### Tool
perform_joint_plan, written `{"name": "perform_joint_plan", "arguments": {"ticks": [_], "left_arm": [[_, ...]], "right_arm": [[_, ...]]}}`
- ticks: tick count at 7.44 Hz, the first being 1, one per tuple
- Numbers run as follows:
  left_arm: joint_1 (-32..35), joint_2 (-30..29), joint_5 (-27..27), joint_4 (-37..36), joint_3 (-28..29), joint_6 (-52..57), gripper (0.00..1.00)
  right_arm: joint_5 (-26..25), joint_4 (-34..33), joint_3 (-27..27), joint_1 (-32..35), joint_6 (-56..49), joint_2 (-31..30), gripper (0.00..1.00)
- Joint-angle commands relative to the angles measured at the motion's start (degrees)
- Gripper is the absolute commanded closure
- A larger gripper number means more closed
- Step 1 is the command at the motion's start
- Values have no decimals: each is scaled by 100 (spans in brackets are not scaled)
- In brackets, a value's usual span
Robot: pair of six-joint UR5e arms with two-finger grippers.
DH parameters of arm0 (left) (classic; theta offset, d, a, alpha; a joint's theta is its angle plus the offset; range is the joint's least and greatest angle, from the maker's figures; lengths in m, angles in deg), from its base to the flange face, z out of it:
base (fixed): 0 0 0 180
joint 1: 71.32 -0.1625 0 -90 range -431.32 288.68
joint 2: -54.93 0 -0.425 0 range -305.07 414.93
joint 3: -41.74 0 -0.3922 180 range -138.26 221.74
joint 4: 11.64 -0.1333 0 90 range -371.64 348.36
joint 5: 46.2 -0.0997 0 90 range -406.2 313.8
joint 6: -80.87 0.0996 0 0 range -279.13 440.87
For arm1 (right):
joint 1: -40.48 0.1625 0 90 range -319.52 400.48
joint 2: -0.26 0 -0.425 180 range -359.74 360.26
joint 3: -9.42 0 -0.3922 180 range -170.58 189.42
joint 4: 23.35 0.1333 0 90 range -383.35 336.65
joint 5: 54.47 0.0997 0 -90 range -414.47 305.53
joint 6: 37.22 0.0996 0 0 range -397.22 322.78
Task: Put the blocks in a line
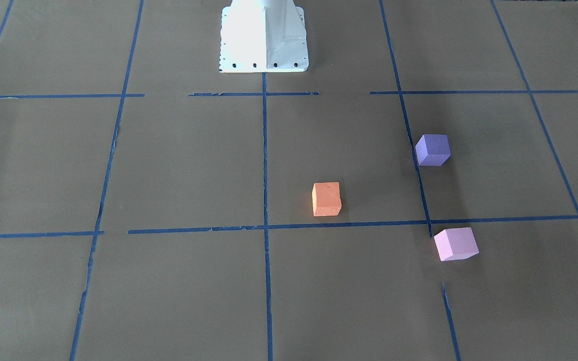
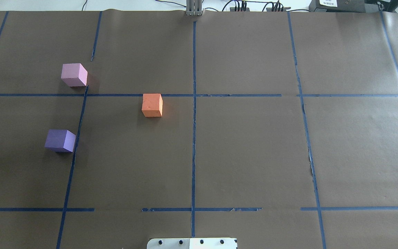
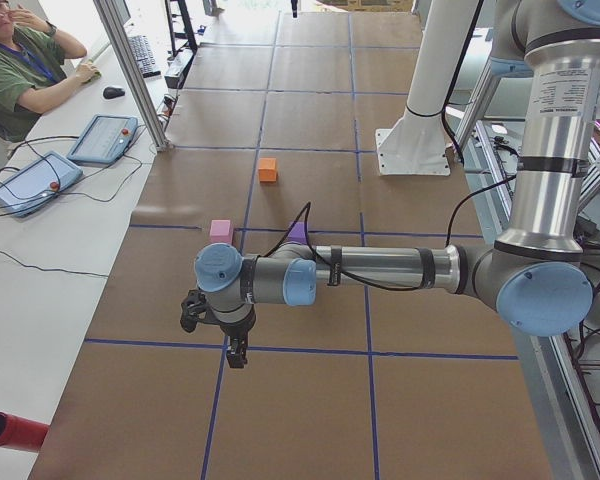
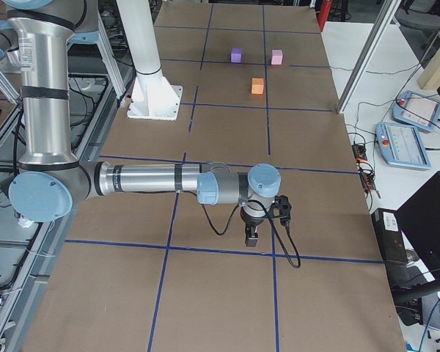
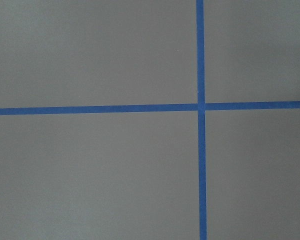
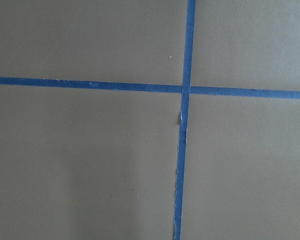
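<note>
While tape (image 2: 193, 155) grids paper (image 2: 254, 155), orange block (image 2: 152, 104), purple block (image 2: 60, 140), pink block (image 2: 74, 74) lie apart.

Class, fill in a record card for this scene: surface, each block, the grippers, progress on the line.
Surface: table with blue tape grid
Orange block: nearest the table's middle
Pink block: robot's left, farthest out
Purple block: robot's left, closer in
Left gripper, right gripper: away from blocks; open or shut unclear
Line: not formed; blocks apart, in a triangle
</note>
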Motion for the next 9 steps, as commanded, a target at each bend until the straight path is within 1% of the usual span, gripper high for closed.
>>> {"name": "perform_joint_plan", "arguments": {"ticks": [1, 3, 4, 5, 6, 7, 8, 9], "left_arm": [[15, 21, -4, 0, -88, 2, 0], [-46, -154, -30, 0, -106, -76, 0], [-64, -451, -326, -44, -324, -77, 0], [-64, -506, -338, -44, -744, -103, 0], [-220, -541, -268, -44, -974, -512, 0], [-605, -716, -198, -53, -1246, -1195, 0], [-1000, -874, -206, -192, -1719, -1793, 0], [-1335, -1206, -180, -385, -2019, -2182, 0]], "right_arm": [[0, 0, 0, 0, -1, 0, 0], [0, -9, 0, 0, -1, 0, 0], [0, 0, 0, 0, -1, 0, 0], [0, 0, 0, 0, 8, 0, 0], [0, 0, 0, 0, 0, 0, 0], [0, 0, 0, 0, 8, 0, 0], [0, 0, 0, 0, 8, 0, 0], [0, 0, 0, 0, 0, 0, 0]]}}
